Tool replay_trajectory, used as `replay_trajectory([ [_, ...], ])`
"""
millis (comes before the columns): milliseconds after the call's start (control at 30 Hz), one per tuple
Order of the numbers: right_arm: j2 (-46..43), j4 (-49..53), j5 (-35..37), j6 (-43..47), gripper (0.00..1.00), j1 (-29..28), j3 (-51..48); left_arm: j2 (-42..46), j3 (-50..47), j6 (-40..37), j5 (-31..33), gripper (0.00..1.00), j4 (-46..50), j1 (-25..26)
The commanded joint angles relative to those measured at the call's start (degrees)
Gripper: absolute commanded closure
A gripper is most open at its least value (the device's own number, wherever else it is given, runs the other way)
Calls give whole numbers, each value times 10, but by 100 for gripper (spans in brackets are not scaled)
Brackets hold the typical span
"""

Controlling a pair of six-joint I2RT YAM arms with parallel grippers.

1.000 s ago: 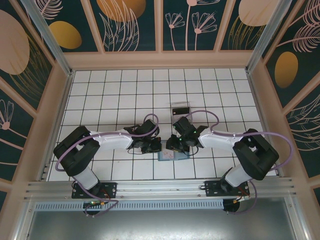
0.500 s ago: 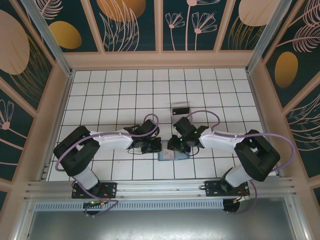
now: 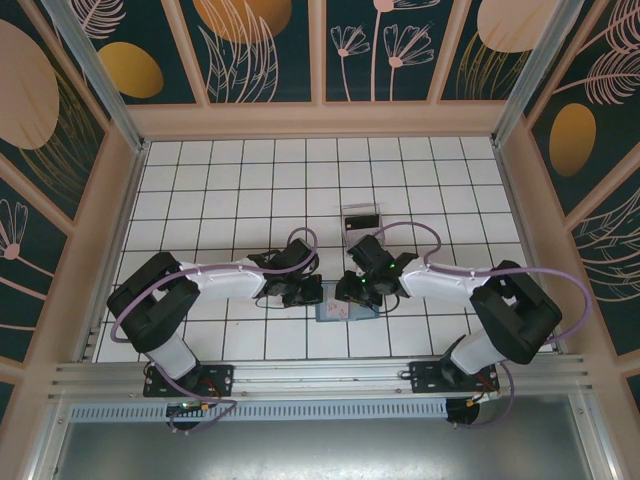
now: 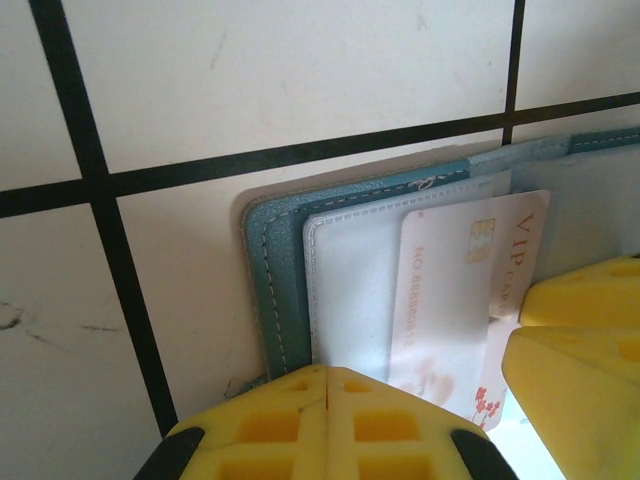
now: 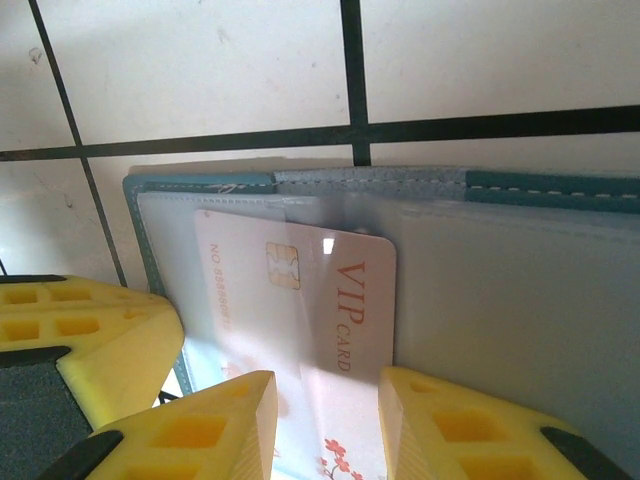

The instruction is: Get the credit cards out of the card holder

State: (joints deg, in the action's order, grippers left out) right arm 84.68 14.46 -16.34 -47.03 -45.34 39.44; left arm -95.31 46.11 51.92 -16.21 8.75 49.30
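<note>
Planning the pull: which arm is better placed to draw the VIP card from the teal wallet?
Likely right: the right gripper is over the pale VIP card, jaws apart; the shut left gripper sits at the teal card holder's edge.

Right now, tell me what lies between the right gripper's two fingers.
The right wrist view shows the pale VIP card in the gap between the fingers of the right gripper. The card lies flat on the open teal wallet.

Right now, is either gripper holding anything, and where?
The right gripper straddles the free end of the VIP card; it does not grip it. The left gripper is shut against the edge of the card holder.
</note>
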Motion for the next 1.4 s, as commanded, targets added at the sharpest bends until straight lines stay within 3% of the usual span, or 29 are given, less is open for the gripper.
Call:
replay_trajectory([
  [0, -21, 18, 13, -4, 66, 4, -10, -15, -3, -9, 29, 100, 54, 0],
  [533, -14, 23, 17, 2, 65, 6, -16, -18, 1, -10, 27, 100, 55, 0],
  [967, 3, -74, -35, 3, 75, 6, -50, -19, -2, -11, 27, 100, 55, 0],
  [1367, -7, -83, -34, 0, 88, 11, -66, -17, -3, -10, 28, 100, 58, 0],
])
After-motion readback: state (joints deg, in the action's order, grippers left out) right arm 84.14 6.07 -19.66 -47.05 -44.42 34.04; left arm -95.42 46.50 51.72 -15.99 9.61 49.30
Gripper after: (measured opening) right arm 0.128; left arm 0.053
